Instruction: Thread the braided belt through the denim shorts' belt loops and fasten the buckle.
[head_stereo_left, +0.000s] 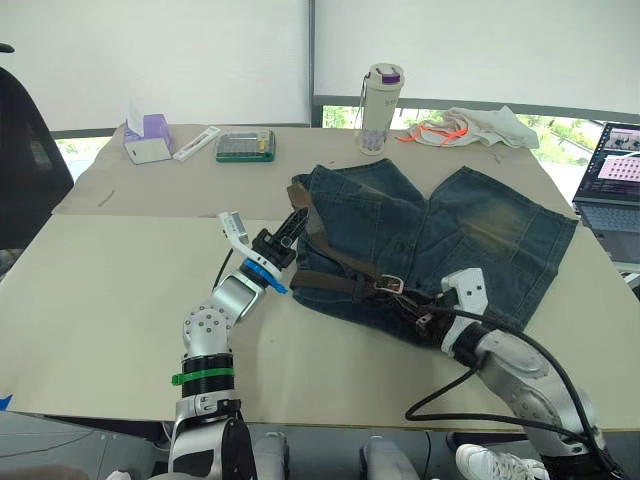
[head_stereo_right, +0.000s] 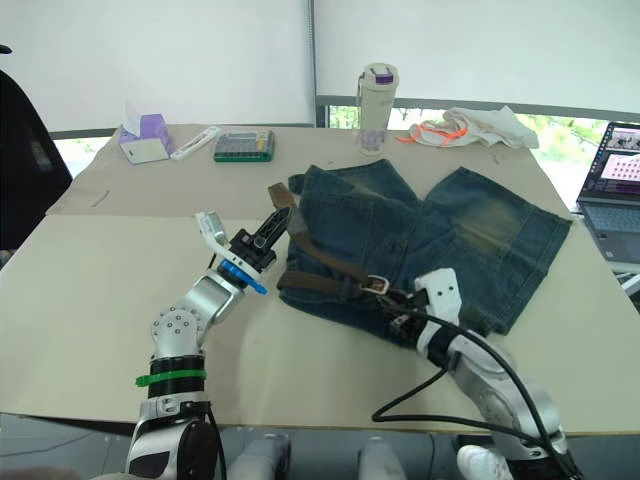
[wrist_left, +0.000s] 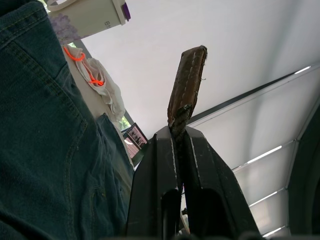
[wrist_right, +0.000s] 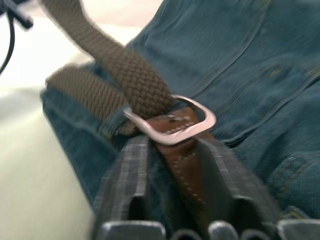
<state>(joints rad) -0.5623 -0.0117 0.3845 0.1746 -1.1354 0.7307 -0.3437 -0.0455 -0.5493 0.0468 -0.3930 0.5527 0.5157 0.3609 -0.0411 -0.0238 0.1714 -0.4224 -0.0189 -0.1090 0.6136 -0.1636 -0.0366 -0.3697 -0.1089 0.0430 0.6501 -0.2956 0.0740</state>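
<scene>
The left arm reaches forward and inward over the bench (head_stereo_left: 120, 300), bent at the elbow, with its wrist raised. The left pincer (head_stereo_left: 293, 228) is at the left edge of the denim shorts (head_stereo_left: 470, 235), and its two black fingers are pressed together on the leather tip of the braided belt (head_stereo_left: 335, 268). In the left wrist view this tip stands up from between the fingers; it is dark brown, stitched along the edge and a little worn.

The right arm comes from the lower right, lying low over the bench with a black cable looped under it. The right pincer (wrist_right: 172, 150) is at the waistband near the middle of the shorts. Its fingers stand on both sides of the brown leather tab behind the buckle (wrist_right: 172, 122) and are closing, but do not grip it yet.

The belt is a woven strap of dark brown, with a rough plaited texture. It runs along the waistband from the left side to the buckle, and one part passes through the metal frame. The buckle is a silver rectangle with rounded corners, smooth and shiny.

The shorts lie flat on the beige bench, waistband toward the robot and legs pointing away. The denim is dark blue with faded yellowish patches on both legs.
</scene>
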